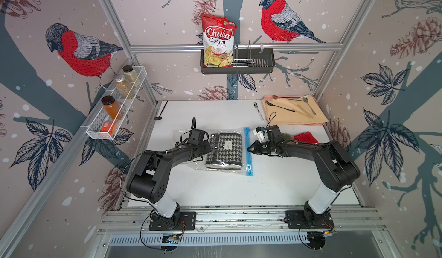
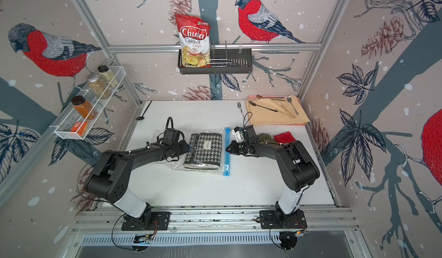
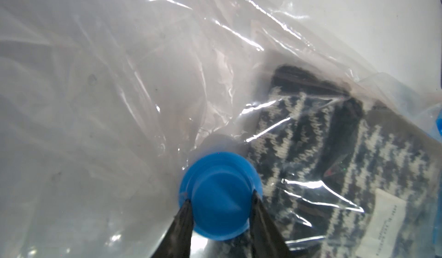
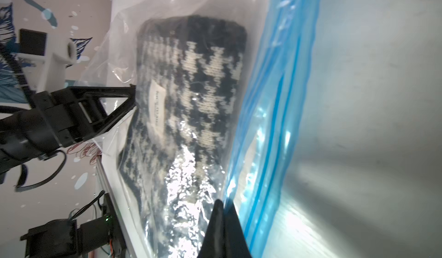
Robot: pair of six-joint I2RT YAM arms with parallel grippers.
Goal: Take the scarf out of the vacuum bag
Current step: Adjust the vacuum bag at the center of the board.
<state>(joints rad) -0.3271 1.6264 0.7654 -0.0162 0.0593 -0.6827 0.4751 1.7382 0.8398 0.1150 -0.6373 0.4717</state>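
Observation:
The vacuum bag (image 1: 203, 167) lies flat mid-table in both top views, its light-blue zip strip (image 1: 248, 158) (image 2: 227, 158) on the right side. Inside it is the folded black-and-white scarf (image 1: 224, 150) (image 2: 203, 150) (image 3: 334, 149) (image 4: 196, 89), white label up. My left gripper (image 3: 221, 196) (image 1: 208, 146) is shut on the bag's round blue valve (image 3: 220, 173), one finger on each side. My right gripper (image 4: 221, 203) (image 1: 248, 149) is shut with its tip at the inner edge of the zip strip (image 4: 275, 101). Whether it pinches any film I cannot tell.
A red knit piece (image 1: 306, 137) and an olive-green one (image 1: 288, 136) lie behind the right arm. Cutlery rests on a tan cloth over a tray (image 1: 294, 118) at the back right, with a fork (image 1: 258, 110) beside it. A black spoon (image 1: 160, 114) lies back left.

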